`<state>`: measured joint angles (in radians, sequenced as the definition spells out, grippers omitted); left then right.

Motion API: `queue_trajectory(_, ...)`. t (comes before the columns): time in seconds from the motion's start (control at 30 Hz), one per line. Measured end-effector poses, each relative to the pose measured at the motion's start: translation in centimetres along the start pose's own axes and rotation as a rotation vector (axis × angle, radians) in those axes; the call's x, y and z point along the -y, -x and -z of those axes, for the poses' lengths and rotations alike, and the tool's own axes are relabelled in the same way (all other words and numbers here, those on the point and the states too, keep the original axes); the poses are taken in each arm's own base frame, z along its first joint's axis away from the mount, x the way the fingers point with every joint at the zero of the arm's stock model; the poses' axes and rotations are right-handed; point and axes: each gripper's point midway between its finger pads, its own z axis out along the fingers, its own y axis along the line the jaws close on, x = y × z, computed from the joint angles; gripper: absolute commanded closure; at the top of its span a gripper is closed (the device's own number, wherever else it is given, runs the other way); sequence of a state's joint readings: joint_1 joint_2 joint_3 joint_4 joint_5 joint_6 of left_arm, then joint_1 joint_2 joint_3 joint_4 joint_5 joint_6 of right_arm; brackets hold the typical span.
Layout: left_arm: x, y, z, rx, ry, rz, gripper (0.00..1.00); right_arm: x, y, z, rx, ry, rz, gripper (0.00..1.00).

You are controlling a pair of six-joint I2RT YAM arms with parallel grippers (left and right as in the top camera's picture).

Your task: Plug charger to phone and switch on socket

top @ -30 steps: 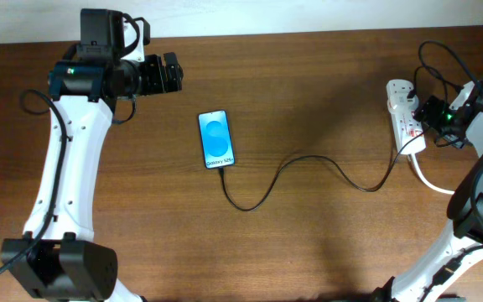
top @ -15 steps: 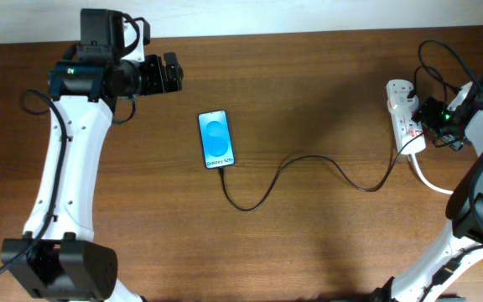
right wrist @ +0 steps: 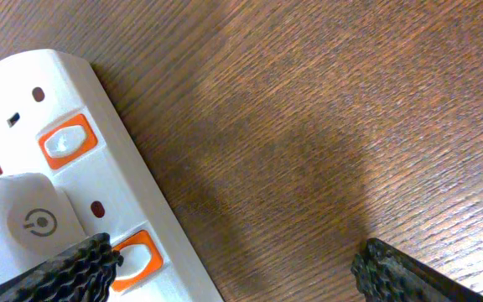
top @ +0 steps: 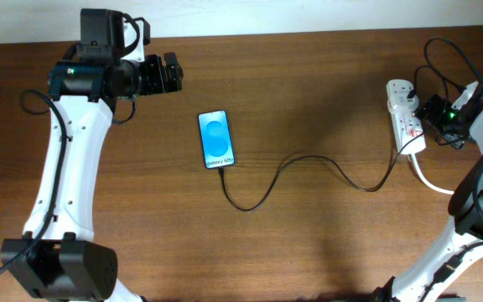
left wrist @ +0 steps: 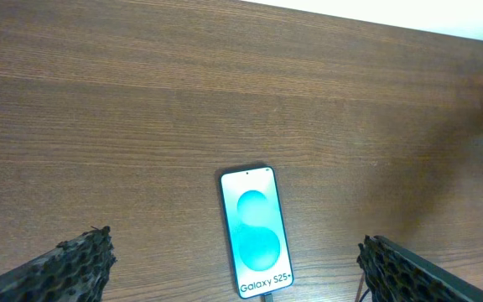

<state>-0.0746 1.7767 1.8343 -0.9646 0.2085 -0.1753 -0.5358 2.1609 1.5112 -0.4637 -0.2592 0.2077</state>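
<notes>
Jaws of the right arm stand wide apart with nothing between them. One fingertip (right wrist: 65, 273) overlaps the edge of an orange switch (right wrist: 145, 253) on the socket (right wrist: 99, 176), which lies on the table (right wrist: 325, 126) at that side. The jaws of the left arm are likewise spread and empty, with the phone (left wrist: 257, 231) lying screen-up ahead of them, centred and untouched. The charger (top: 309, 159) curves from the phone's bottom edge across to the socket.

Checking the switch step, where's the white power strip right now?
Overhead, the white elongated power strip lies at the far right, directly beside the right tool.
</notes>
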Motion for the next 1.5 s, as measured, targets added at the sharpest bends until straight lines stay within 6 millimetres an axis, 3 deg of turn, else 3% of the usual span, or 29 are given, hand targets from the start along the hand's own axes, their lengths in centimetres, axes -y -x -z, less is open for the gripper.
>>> queue_trajectory(1.5, 0.00, 0.00, 0.00, 0.000, 0.000, 0.000, 0.01, -0.16, -0.51, 0.05, -0.019, -0.087, -0.014, 0.05)
